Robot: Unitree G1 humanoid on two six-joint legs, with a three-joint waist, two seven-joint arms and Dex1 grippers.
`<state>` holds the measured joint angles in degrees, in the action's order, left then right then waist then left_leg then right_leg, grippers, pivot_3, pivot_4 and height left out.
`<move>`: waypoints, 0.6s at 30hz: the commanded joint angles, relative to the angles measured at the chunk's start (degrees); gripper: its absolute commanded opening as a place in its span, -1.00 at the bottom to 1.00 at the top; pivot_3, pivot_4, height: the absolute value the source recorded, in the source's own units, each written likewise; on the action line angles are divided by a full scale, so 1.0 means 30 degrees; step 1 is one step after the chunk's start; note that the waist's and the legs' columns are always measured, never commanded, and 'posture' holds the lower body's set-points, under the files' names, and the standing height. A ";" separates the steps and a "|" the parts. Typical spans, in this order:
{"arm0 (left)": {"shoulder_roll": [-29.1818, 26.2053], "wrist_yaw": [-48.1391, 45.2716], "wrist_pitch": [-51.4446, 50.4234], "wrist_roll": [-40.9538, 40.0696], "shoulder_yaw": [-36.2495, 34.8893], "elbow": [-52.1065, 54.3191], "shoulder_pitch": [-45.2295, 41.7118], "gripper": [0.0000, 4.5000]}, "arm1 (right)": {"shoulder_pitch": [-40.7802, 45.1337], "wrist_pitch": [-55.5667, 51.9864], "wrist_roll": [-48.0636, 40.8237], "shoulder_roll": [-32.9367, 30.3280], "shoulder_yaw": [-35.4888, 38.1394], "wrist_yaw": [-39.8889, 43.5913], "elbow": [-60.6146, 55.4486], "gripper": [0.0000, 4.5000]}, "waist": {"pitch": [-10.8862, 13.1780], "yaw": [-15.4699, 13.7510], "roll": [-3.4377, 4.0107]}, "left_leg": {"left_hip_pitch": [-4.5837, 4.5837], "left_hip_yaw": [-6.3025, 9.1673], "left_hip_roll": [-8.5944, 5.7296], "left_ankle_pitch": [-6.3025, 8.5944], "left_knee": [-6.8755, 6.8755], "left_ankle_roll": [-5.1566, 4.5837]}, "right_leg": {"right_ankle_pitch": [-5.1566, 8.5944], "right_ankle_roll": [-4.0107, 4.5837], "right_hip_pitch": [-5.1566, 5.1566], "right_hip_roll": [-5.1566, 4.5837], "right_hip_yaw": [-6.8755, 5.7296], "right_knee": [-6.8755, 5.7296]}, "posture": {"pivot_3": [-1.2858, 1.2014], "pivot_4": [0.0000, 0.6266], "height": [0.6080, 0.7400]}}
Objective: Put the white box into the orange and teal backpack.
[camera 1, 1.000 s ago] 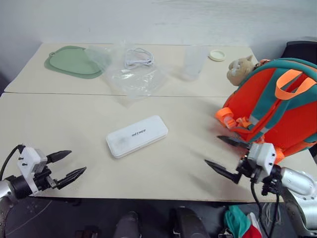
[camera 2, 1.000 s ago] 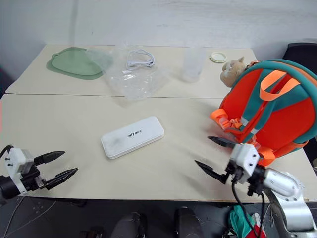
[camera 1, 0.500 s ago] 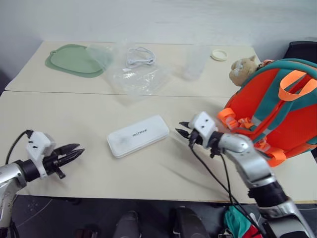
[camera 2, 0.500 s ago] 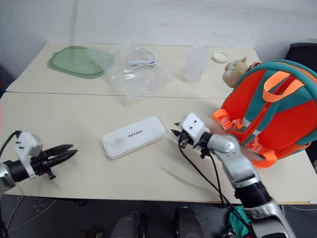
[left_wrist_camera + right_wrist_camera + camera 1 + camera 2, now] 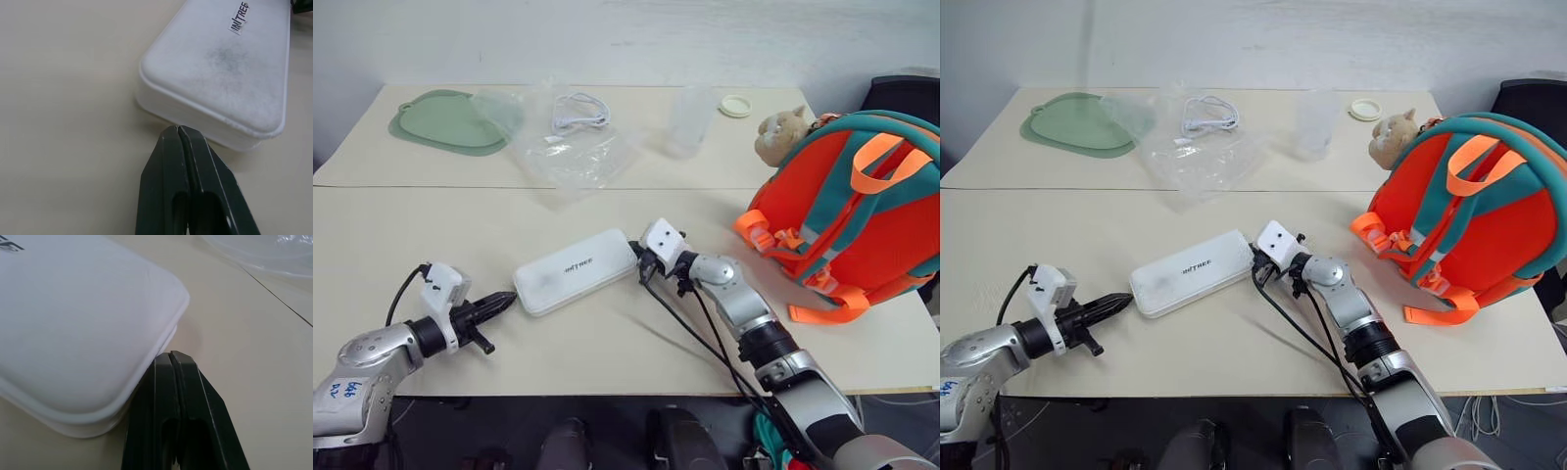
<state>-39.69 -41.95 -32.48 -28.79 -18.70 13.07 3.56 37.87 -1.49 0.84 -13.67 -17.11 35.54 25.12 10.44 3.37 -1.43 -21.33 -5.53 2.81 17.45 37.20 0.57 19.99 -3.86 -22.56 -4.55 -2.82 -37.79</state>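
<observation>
Both grippers have closed and come in to the white box [image 5: 576, 271] since a second ago. Left gripper [image 5: 501, 303] has its smooth black fingers pressed flat together, holding nothing, tip just at the near left rounded corner of the box. Right gripper [image 5: 638, 258] is also fully closed and empty, tip at the far right end of the box. This box is a flat, matte plastic case with rounded corners, lying near the middle of the beige table [image 5: 431, 235]. Orange and teal backpack [image 5: 847, 211], soft fabric with a plush charm, stands upright at the table's right edge
</observation>
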 commanded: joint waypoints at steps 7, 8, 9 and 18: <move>0.0043 -0.0114 0.0265 0.0531 0.1127 -0.0800 -0.1724 -0.99 | -0.2576 -0.1269 -0.1763 -0.1462 0.0750 0.3220 -0.5066 -1.00 | 0.0000 -0.0115 -0.0001 | -0.0001 0.0009 -0.0009 0.0002 0.0007 -0.0004 | -0.0002 -0.0003 0.0011 -0.0011 -0.0004 0.0022 | 0.03 -0.52 1.00; -0.0023 -0.0290 0.0315 0.0667 0.1352 -0.1033 -0.1997 -0.99 | -0.2996 -0.1603 -0.1943 -0.1732 0.0713 0.3624 -0.5773 -1.00 | 0.0001 -0.0113 0.0000 | 0.0000 0.0008 -0.0007 0.0002 0.0006 -0.0004 | -0.0001 -0.0003 0.0011 -0.0010 -0.0003 0.0022 | 0.03 -0.52 1.00; -0.0067 -0.0433 0.0344 0.0815 0.1559 -0.1268 -0.2258 -0.99 | -0.3341 -0.1985 -0.2115 -0.1959 0.0683 0.3972 -0.6384 -1.00 | 0.0001 -0.0123 0.0001 | 0.0001 0.0007 -0.0011 0.0002 0.0004 -0.0004 | -0.0001 -0.0003 0.0008 -0.0012 -0.0002 0.0022 | 0.03 -0.52 1.00; -0.0012 -0.1682 0.1173 0.2339 0.4142 -0.3402 -0.5149 -0.99 | -0.5711 -0.5007 -0.2831 -0.4329 0.1018 0.5548 -1.0795 -1.00 | -0.0001 -0.0299 -0.0001 | 0.0017 0.0008 -0.0015 0.0004 0.0002 -0.0008 | -0.0001 -0.0002 0.0020 -0.0011 -0.0004 0.0038 | 0.03 -0.52 1.00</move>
<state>-40.50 -44.84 -29.86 -21.79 -9.12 1.72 -11.37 20.74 -15.69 -6.18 -27.00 -13.58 51.68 -3.26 10.43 2.47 -1.43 -21.27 -5.51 2.77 17.46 37.21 0.55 19.99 -3.86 -22.50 -4.57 -2.83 -37.67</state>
